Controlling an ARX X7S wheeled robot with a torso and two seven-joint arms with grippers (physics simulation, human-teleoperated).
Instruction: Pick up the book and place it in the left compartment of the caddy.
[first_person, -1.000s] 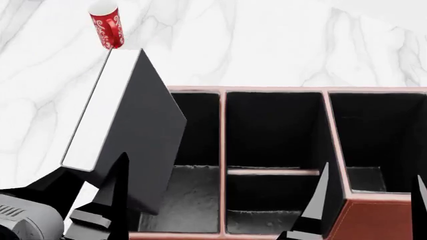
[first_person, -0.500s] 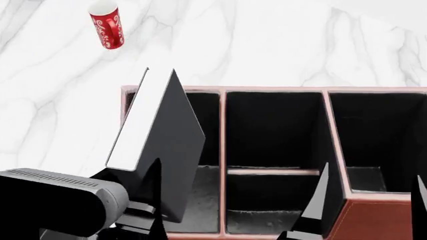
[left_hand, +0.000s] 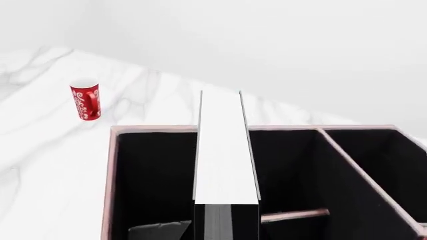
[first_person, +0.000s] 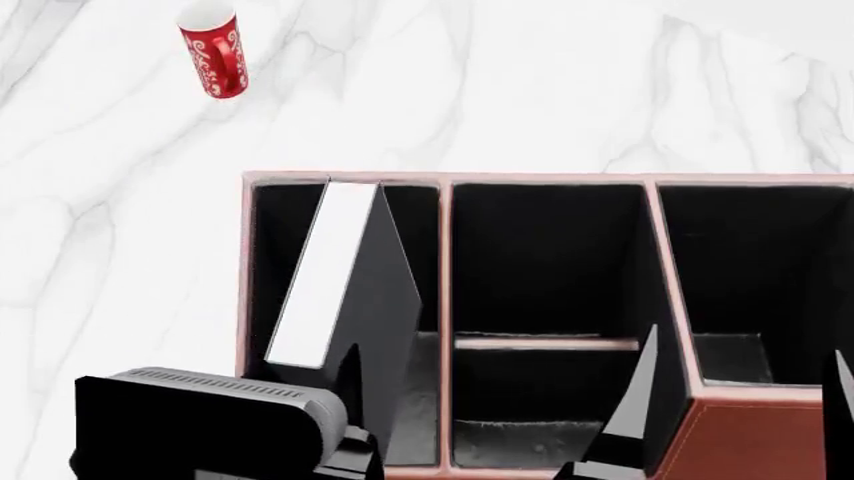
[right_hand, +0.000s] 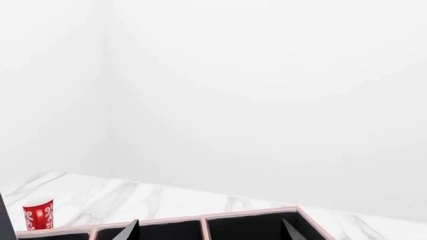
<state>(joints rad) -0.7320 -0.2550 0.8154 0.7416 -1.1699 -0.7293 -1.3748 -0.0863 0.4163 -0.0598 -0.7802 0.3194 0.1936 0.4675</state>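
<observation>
left wrist view: the book (left_hand: 225, 150) stands on edge, white page edges up, over the left compartment (left_hand: 153, 175) of the caddy (left_hand: 110, 170), your left jaws out of sight below it. judge it stiff and light with slick covers; pinch across both covers near the spine end, as you appear to do. a red mug (left_hand: 86, 101) stands on the bench (left_hand: 47, 150) at 10 o'clock.

head view: the book (first_person: 350, 300) leans inside the left compartment (first_person: 278, 260), its lower end hidden behind the left gripper (first_person: 350, 425), which looks clamped on it. the right gripper (first_person: 741, 410) hangs with jaws wide, holding nothing, at 5 o'clock.

right wrist view: fingertips (right_hand: 130, 231), caddy rim and mug show; the book's dark edge is at the far left.
</observation>
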